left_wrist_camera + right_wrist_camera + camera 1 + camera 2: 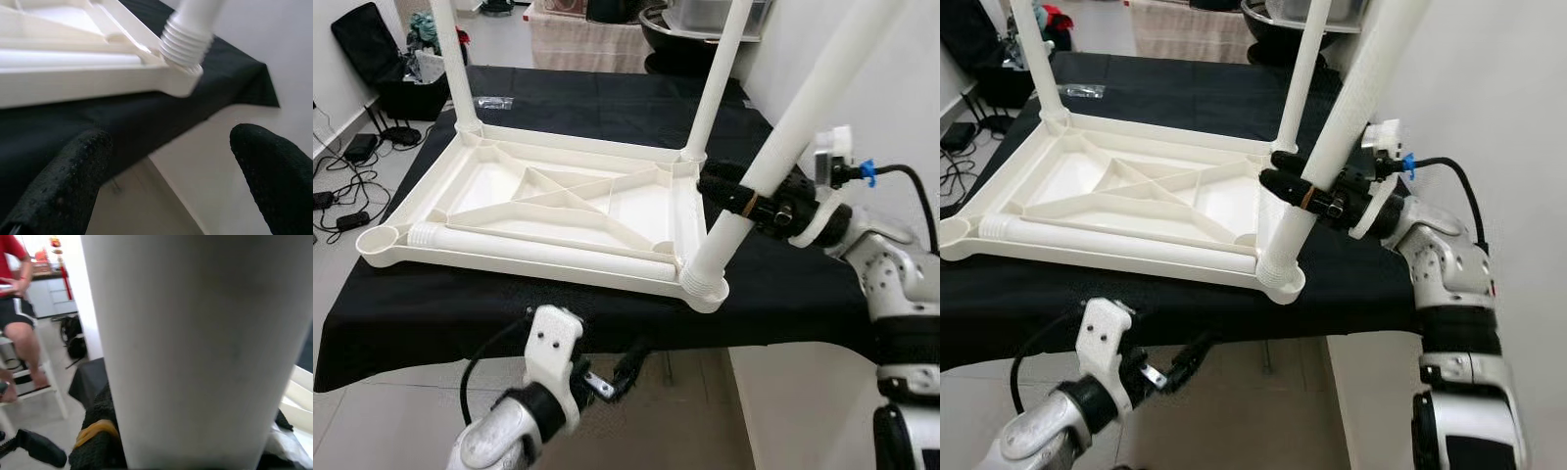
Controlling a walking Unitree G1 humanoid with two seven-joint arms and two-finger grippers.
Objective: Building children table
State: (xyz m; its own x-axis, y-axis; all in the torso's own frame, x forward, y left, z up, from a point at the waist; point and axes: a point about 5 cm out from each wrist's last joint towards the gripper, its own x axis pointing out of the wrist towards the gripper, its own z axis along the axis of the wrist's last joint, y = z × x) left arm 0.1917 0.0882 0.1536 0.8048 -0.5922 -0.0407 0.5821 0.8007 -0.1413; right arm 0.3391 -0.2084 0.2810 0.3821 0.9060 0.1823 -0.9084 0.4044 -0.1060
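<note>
Nearest, the left gripper (607,377) hangs open and empty below the black-draped table's (783,294) edge, the right gripper (1307,191) clamps the near-right leg (1317,166) in its socket on the upturned tabletop (548,211), two far legs stand fitted, and the fourth leg (538,247) lies loose, its near-left socket (374,243) empty.

Probably home: tiled floor (372,284), bags (372,54), floor cables (342,186), cloth-draped table (558,98).

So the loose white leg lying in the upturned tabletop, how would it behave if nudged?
The loose leg is a smooth round tube, so it would probably roll, though the tabletop's rim and ribs beside it should stop it. It looks like hollow plastic: likely light, stiff, and somewhat slippery.
</note>
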